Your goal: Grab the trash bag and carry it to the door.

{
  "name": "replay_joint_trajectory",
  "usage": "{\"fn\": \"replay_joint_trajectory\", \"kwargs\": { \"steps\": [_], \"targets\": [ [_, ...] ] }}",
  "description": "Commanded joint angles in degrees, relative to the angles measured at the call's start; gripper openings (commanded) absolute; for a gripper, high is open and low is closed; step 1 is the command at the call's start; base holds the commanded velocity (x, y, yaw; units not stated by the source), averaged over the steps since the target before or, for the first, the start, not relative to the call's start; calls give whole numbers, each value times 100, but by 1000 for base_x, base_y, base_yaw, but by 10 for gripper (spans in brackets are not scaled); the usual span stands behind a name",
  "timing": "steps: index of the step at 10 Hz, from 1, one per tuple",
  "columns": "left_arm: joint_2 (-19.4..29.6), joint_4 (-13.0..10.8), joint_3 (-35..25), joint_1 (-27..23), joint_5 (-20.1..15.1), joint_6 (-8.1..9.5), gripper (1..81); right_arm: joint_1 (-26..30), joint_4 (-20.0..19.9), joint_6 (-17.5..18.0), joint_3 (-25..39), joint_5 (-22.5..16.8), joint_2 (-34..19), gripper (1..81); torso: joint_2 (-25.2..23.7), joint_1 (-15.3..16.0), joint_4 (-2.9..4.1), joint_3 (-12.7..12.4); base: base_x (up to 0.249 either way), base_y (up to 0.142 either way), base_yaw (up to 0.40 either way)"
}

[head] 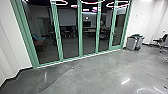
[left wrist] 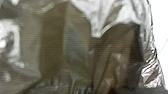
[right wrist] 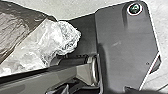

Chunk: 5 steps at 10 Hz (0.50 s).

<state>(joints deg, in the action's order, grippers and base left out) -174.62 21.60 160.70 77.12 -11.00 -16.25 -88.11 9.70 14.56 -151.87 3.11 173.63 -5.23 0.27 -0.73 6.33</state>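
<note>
Shiny translucent plastic of the trash bag [left wrist: 77,47] spreads across the left wrist view, with brownish contents visible through it. In the right wrist view the crumpled clear part of the bag [right wrist: 53,41] lies close above the robot's jointed bar, beside a darker, fuller part at the left. Where the grippers hold or touch the bag cannot be made out. The door meant by the task cannot be told for certain; green-framed glass panels [head: 80,30] stand ahead in the head view.
Grey bins [head: 131,43] stand by the white wall, right of the glass panels. An office chair [head: 161,41] is at the far right. A white wall runs along the left, and polished grey floor [head: 95,72] lies in front.
</note>
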Motion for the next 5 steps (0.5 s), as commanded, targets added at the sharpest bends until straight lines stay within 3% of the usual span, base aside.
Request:
{"fn": "replay_joint_trajectory", "kwargs": {
  "steps": [1, 2, 3, 4, 5],
  "targets": [
    [-12, -42, 23, -351, -430, -27, 10, 210, 67, -14, 36, -284, 34, 811, 0, 0, 0, 6, 0, 0, -323],
    [-12, -42, 23, -359, -430, -27, 10, 219, 67, -23, 44, -293, 34, 811, 0, 0, -460, -171, 0, 0, -322],
    [-12, -42, 23, -359, -438, -27, 10, 228, 67, -23, 53, -293, 42, 811, -2, -2, -158, -26, 0, 0, -323],
    [-12, -42, 23, -359, -430, -27, 10, 228, 67, -23, 45, -293, 34, 811, -2, -2, -70, -33, 0, 0, -323],
    [-12, -42, 23, -359, -430, -27, 10, 227, 67, -23, 45, -293, 43, 811, -2, -2, -133, -37, 0, 0, -323]
  ]
}}
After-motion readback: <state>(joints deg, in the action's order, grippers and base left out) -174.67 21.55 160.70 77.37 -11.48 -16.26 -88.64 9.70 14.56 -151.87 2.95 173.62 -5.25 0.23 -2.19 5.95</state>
